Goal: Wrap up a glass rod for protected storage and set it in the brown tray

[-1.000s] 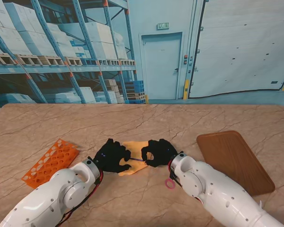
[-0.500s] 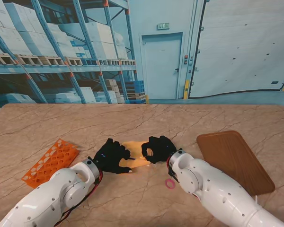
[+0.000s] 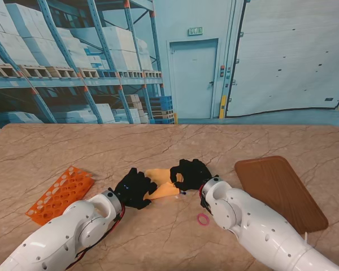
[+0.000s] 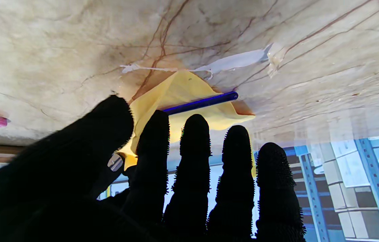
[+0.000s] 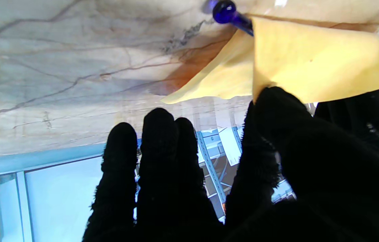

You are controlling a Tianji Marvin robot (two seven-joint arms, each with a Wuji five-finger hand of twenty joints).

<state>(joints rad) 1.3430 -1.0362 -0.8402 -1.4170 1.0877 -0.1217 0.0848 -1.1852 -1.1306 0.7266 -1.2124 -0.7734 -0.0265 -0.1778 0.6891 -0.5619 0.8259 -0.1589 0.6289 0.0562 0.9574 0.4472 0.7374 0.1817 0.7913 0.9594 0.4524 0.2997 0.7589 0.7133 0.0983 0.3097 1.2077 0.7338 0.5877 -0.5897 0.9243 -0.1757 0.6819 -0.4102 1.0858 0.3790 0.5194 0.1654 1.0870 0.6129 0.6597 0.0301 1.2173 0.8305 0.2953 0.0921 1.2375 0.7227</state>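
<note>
1. Stand view: the right robot hand (image 3: 191, 172) is now sitting farther from me than a second ago, carrying a flap of the yellow cloth (image 3: 161, 184) up and over, so the cloth is looking folded rather than flat.
2. The left robot hand (image 3: 134, 188) is drawing back toward me, fingers spread and gripping nothing, resting at the cloth's left edge.
3. Right wrist view: thumb and forefinger are pinching the cloth edge (image 5: 313, 70); the blue glass rod (image 5: 229, 14) is poking out past the fold.
4. Reading this as the first wrap turn in progress; the rod is lying on the desk (image 3: 175, 144), partly covered, well apart from the brown tray (image 3: 279, 191).
5. Materials: cloth thin, soft, matte; rod smooth, glossy, round-tipped; desk veined marble pattern; tray flat, wood-toned, rounded corners.
</note>
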